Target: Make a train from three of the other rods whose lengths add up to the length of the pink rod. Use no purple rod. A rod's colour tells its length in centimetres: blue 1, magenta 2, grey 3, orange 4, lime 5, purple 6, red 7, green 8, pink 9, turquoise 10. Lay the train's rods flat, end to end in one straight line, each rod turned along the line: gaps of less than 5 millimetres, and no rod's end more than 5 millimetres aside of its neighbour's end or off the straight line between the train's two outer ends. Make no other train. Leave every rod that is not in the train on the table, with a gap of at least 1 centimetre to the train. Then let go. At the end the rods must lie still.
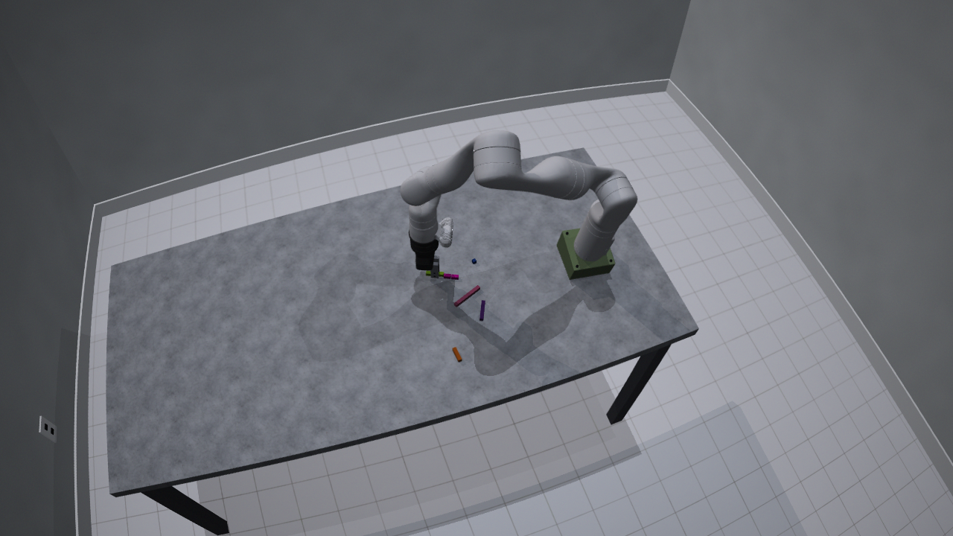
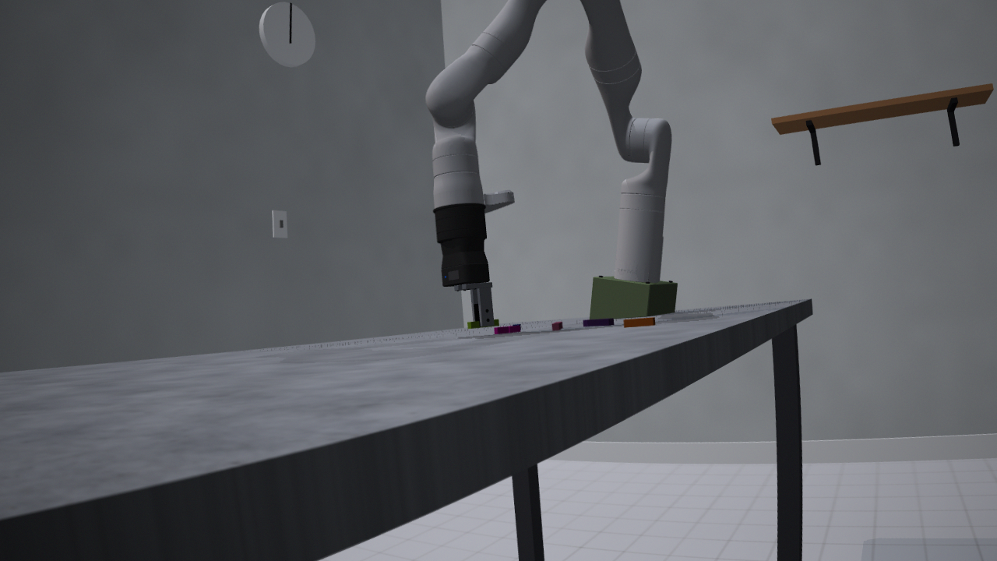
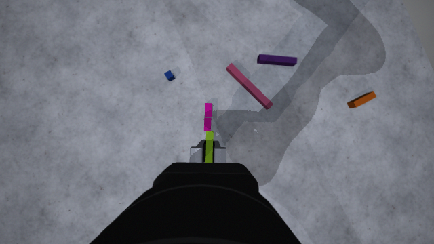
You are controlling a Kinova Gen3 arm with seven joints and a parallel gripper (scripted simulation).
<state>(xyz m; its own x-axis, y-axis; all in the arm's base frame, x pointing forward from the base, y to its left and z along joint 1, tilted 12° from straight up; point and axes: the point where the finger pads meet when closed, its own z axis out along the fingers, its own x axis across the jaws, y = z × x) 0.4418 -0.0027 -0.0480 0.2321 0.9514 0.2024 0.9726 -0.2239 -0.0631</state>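
My gripper is shut on the lime rod, just above or at the table top; which, I cannot tell. Two magenta rods lie end to end in line: the nearer magenta rod is at the lime rod's front end, and the farther magenta rod is beyond it. In the wrist view the lime rod sits slightly right of the nearer magenta rod. The pink rod lies slanted to one side, apart from them. The lime rod's rear end is hidden in the wrist view.
A blue rod, a purple rod and an orange rod lie apart on the table. The arm's green base stands at the table's right part.
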